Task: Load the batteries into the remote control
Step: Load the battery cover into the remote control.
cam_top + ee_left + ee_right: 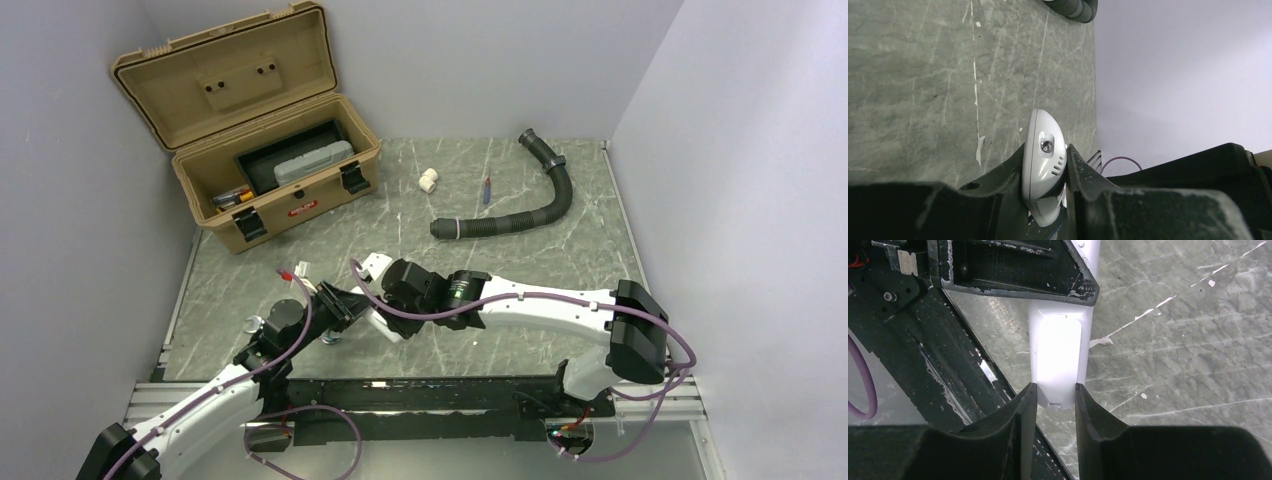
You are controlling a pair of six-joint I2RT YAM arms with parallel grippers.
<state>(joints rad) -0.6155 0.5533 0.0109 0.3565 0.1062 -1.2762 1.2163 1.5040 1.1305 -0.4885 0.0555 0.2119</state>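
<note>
Toolbox (270, 170) sitting back-left on bench (520, 290); hose (530, 210) lying back-right; fitting (428, 180) and stick (487, 190) lying between them, fitting left of stick; remote (387, 324) showing up front-centre, well apart from all.

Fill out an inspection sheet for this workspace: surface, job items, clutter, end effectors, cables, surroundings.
Surface: grey-green marbled tabletop with white scuffs.
Job's things: remote control gripped at both ends, back panel looks closed; batteries not seen in any view.
Clutter: open tan toolbox at the far left; white pipe fitting, red-and-blue stick and black corrugated hose towards the back.
End effectors: left end effector shut on the remote's rounded front end; right end effector shut on its opposite end.
Cables: purple cables run along both arms.
Surroundings: plain grey walls on three sides.
</note>
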